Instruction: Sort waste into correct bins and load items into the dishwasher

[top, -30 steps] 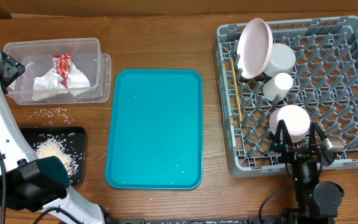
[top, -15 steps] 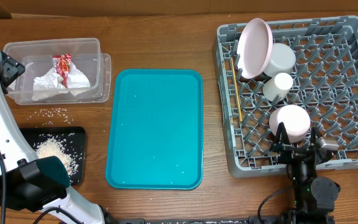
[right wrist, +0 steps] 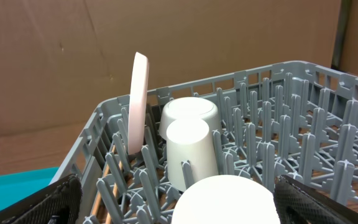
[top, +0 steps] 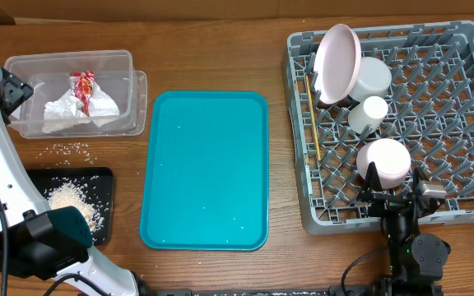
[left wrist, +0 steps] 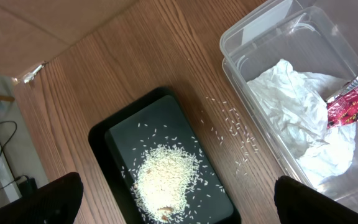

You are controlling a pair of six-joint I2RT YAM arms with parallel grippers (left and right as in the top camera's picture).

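- Brown wooden table (top: 212,49) sits under everything, with brown cardboard behind it.
- At the far left of the table is the clear tub (top: 132,66). The crumpled white napkin (top: 64,113) and the red-and-white wrapper (top: 83,85) lie inside it.
- Near the tub, closer to the robot, is the black tray (top: 104,182). A pile of rice (top: 72,201) lies in it.
- Some loose rice grains (top: 71,149) lie on the table between the tub and the black tray.
- The teal tray (top: 204,168) is in the middle, with only a few tiny white specks on it.
- The grey dish rack (top: 459,123) is on the right.
- The pink plate (top: 340,62) stands on its edge in the rack's far left corner.
- A white bowl (top: 373,76) sits bottom up beside the plate, and a small white cup (top: 374,111) is next to that.
- A pale-pink cup (top: 383,156) sits by the rack's near edge.
- The chopsticks (top: 310,115) lie along the rack's left side.
- The left gripper (left wrist: 179,205) hangs over the black tray and the tub. Its jaws are wide apart and hold nothing.
- The right gripper (top: 395,177) is at the rack's near edge, by the pale-pink cup. Its jaws are wide apart too, and it holds nothing.
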